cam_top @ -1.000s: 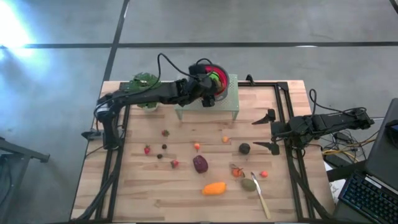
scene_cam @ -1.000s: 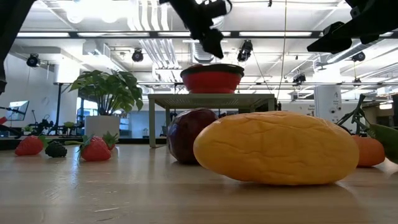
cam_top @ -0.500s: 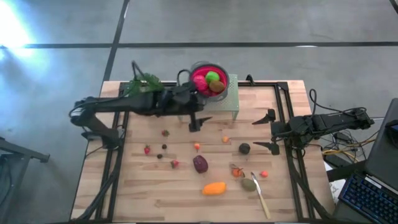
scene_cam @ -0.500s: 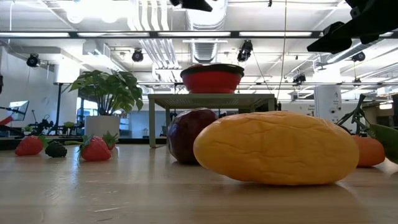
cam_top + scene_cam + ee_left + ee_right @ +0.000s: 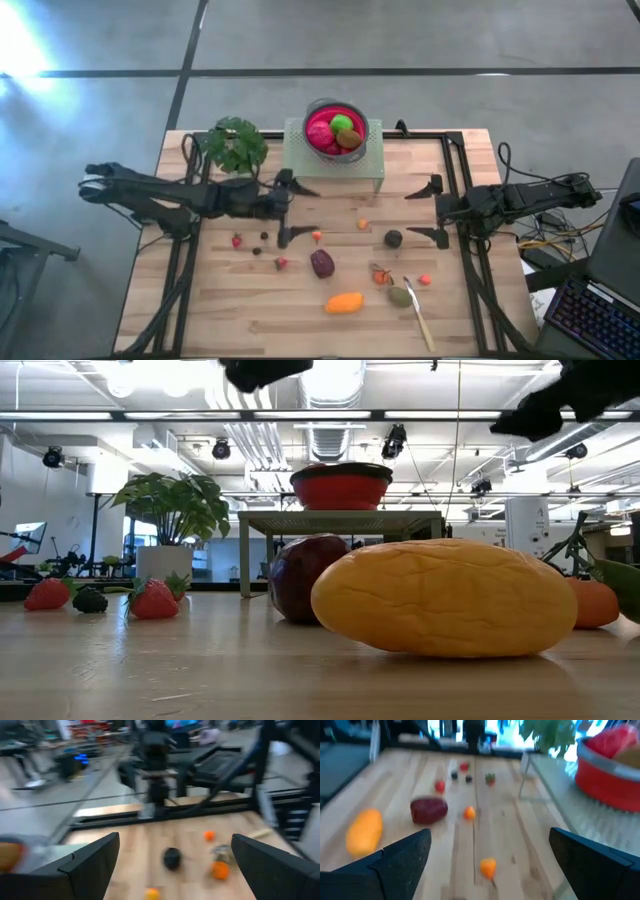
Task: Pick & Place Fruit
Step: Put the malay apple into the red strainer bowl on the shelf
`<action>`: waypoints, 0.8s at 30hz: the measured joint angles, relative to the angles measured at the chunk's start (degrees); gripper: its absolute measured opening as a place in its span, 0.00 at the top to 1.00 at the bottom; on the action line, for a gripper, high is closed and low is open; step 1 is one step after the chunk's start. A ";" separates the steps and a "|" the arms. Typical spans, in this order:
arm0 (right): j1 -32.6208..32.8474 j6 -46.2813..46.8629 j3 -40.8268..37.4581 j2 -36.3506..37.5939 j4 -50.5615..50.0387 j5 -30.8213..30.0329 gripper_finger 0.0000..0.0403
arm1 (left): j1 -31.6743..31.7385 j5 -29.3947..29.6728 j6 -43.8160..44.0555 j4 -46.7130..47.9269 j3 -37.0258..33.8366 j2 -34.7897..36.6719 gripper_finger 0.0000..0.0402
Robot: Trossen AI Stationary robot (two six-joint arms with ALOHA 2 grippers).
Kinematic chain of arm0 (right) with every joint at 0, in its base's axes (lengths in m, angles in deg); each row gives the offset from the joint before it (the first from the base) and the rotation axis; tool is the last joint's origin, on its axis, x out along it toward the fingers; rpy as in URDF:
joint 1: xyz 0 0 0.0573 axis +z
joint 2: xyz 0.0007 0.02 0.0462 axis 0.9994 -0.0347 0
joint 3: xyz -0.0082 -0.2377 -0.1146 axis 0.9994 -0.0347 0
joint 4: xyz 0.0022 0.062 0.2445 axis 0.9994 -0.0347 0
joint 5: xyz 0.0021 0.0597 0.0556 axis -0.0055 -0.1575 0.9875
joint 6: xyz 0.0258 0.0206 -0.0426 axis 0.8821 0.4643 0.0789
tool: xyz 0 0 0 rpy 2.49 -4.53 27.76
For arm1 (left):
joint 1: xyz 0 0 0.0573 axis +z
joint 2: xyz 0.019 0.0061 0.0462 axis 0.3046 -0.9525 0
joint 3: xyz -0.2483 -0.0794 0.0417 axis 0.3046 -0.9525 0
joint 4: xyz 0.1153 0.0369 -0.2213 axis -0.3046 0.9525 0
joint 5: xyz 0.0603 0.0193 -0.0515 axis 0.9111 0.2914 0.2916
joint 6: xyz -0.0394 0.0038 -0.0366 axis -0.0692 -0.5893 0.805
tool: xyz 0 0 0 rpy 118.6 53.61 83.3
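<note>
High view: the left gripper (image 5: pixel 284 207) is held spread and empty left of centre frame, above the scattered fruit, with a red bowl (image 5: pixel 334 130) already carrying a green apple (image 5: pixel 343 124) on the pale stand (image 5: pixel 375 160) at upper centre, while the right gripper (image 5: pixel 433 212) waits released at the right edge of the table (image 5: pixel 230 320). The next pick would best be made by a straight descent over one small piece, perhaps the orange berry (image 5: pixel 317 236) just beside the fingers, though which piece is intended cannot be told. For the orange oval (image 5: pixel 344 302) at lower centre, whose long axis lies left-to-right across the frame, the fingers should be closed across its short width.
</note>
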 joint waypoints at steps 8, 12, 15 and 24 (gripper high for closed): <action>0.02 -1.55 -0.35 -2.05 25.23 0.88 0.01 | -1.15 -9.39 2.74 -7.65 -9.26 0.70 0.03; 0.02 -1.51 -0.32 -5.50 37.85 0.98 0.01 | -2.49 -10.43 3.10 -10.71 -10.94 0.72 0.03; 0.02 -0.84 0.73 -8.69 38.96 1.05 0.01 | -3.22 -10.30 3.10 -11.33 -12.09 0.59 0.03; 0.15 4.77 1.89 -20.19 38.04 1.18 0.01 | -3.66 -10.24 8.94 -6.09 -13.45 0.07 0.03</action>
